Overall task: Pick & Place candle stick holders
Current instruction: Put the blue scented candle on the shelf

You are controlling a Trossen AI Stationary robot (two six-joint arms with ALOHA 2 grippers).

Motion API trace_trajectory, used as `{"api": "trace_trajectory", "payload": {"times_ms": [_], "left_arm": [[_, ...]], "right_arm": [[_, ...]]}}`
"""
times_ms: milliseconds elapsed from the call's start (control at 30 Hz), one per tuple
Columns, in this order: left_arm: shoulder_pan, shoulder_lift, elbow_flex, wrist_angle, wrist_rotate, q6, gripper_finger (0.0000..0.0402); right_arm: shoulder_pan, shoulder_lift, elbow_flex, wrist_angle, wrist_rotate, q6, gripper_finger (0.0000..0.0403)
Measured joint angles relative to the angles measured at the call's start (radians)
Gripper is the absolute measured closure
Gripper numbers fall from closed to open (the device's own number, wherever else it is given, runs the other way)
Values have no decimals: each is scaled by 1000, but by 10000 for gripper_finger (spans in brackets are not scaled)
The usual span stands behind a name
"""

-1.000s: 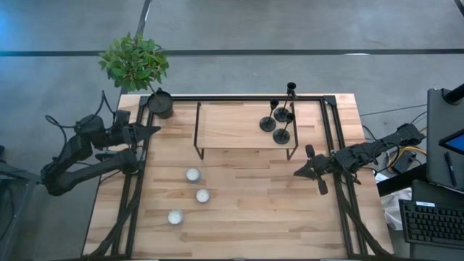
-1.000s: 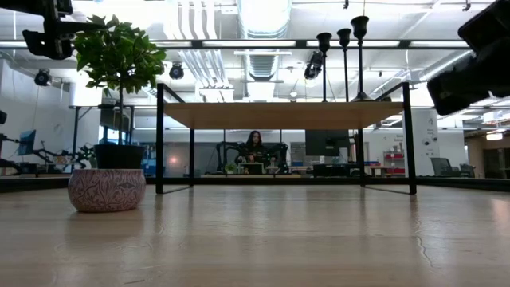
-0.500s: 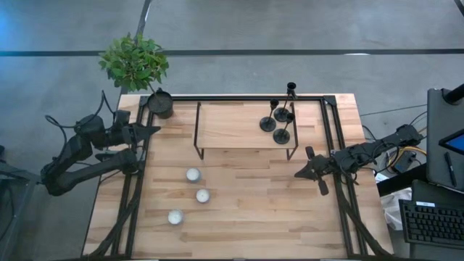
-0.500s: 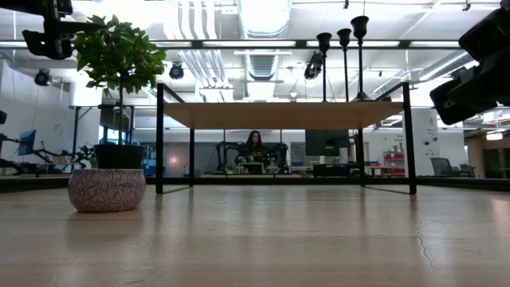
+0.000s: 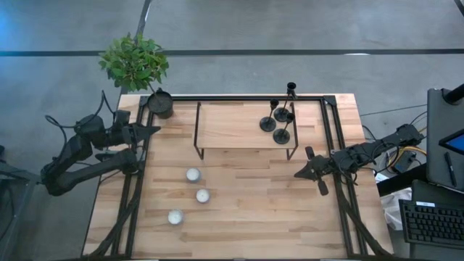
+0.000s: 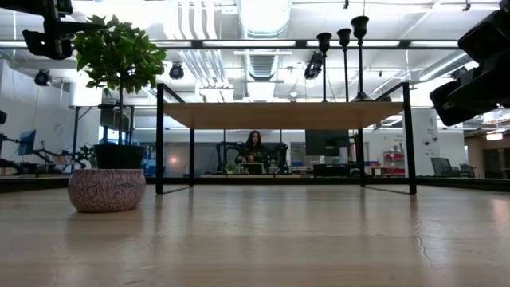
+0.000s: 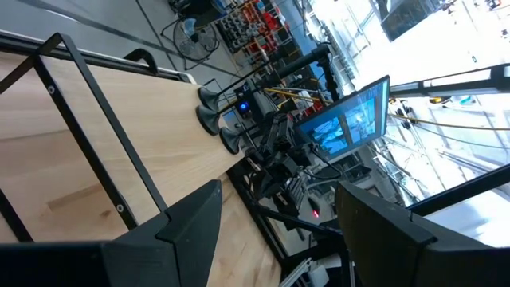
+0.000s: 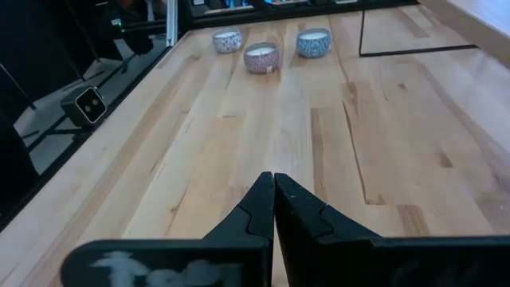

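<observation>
Three matte black candle stick holders (image 5: 278, 120) stand on their round bases at the right end of a small raised wooden shelf (image 5: 230, 127); they also show in the low view (image 6: 343, 48) and the left wrist view (image 7: 213, 118). My right gripper (image 5: 303, 172) is shut and empty, above the table right of the shelf; it also shows in its own wrist view (image 8: 273, 191). My left gripper (image 5: 154, 130) is open and empty at the table's left edge, near the plant pot; its own wrist view shows it too (image 7: 275, 211).
A black pot with a green plant (image 5: 161, 104) stands at the far left corner. Three small round candle tins (image 5: 193, 175) lie in a slanting row on the table's near left half, also in the right wrist view (image 8: 261, 56). A black frame (image 5: 330, 138) runs around the table.
</observation>
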Motion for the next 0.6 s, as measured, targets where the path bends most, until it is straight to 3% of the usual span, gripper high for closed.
{"api": "trace_trajectory", "payload": {"times_ms": [600], "left_arm": [[0,1,0,-4,-34,-24,161]], "right_arm": [[0,0,0,1,0,0,394]]}}
